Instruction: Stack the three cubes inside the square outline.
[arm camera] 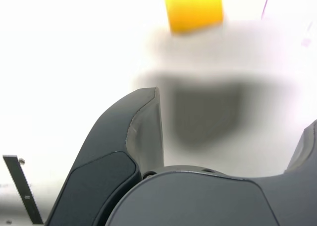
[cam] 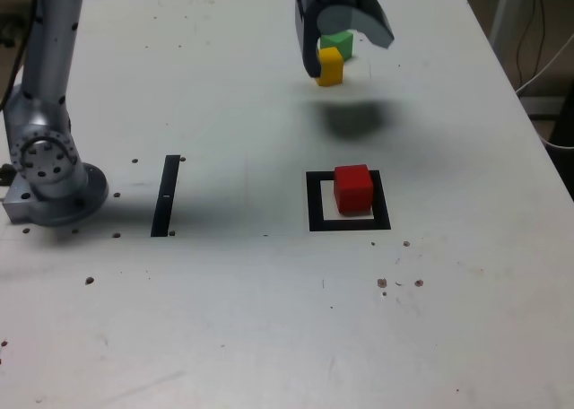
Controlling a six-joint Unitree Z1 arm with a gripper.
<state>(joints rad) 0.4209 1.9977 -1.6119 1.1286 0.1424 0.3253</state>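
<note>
Exterior view: red cube (cam: pixel 353 187) is seen inside the square outline (cam: pixel 316 203), resting on its pale centre. Yellow cube (cam: pixel 330 66) and green cube (cam: pixel 338 43) are placed at the far side of the worktop (cam: pixel 269 319), touching or just beside each other, well apart from the outline. Pincer (cam: pixel 339 34) is held above them, jaws spread wide, nothing gripped. A black strip (cam: pixel 166 195) is laid near the arm base (cam: pixel 49 171).

Wrist view: the pincer (arm camera: pixel 225 137) is shown wide open and empty, its shadow cast on the worktop (arm camera: pixel 64 62); the yellow cube (arm camera: pixel 193 8) is seen beyond the jaws, untouched. The black strip (arm camera: pixel 22 189) is visible at the edge.
</note>
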